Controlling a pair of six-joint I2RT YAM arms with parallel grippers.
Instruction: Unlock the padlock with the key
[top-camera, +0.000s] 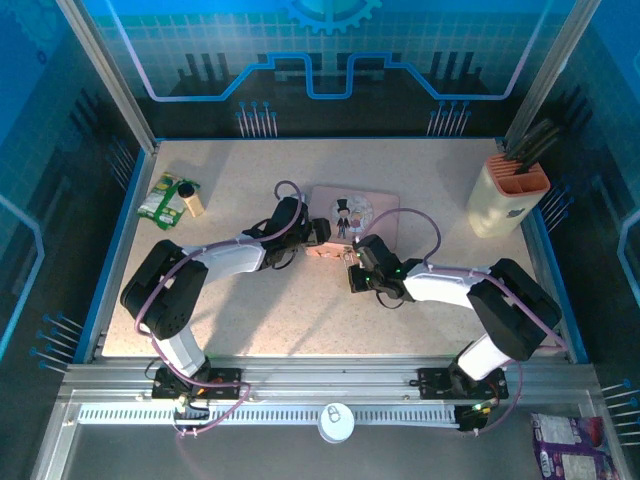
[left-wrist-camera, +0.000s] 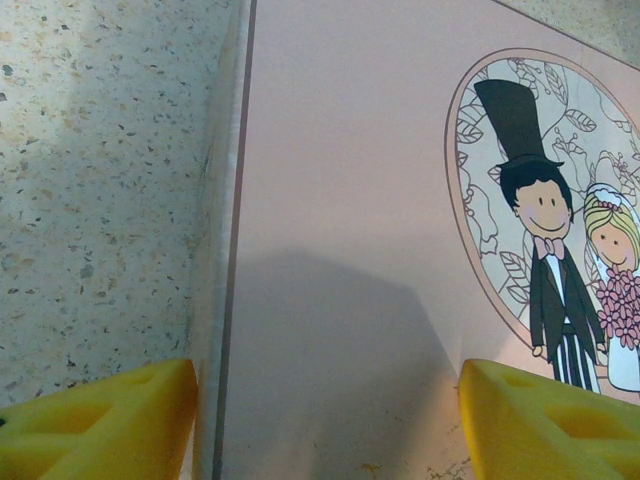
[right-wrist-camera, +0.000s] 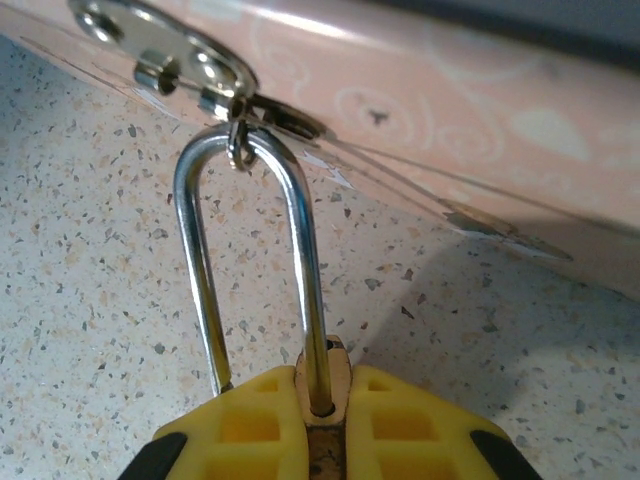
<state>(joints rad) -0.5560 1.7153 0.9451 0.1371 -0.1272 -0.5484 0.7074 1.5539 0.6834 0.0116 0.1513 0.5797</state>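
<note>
Near the table's centre, on the near side of the pink tin (top-camera: 372, 212): right gripper (top-camera: 352, 266), narrowed onto the padlock (right-wrist-camera: 304, 280), pinching its brass body between yellow fingers (right-wrist-camera: 240, 425). Silvery shackle standing out of the body toward the tin, threaded through a small loop at the tin's hasp (right-wrist-camera: 170, 45). Cannot tell whether locked or released. Speckled table (right-wrist-camera: 90, 260) beneath.

Over the tin's left side: left gripper (left-wrist-camera: 325, 425), fingers spread wide and holding nothing. One yellow pad above the tin's left edge, the other above the lid by the cartoon couple (left-wrist-camera: 570, 270). Cannot tell whether touching the lid.

Far right: cream knife block (top-camera: 508, 195). Far left: green packet (top-camera: 158, 200) beside a small bottle (top-camera: 190, 198).
</note>
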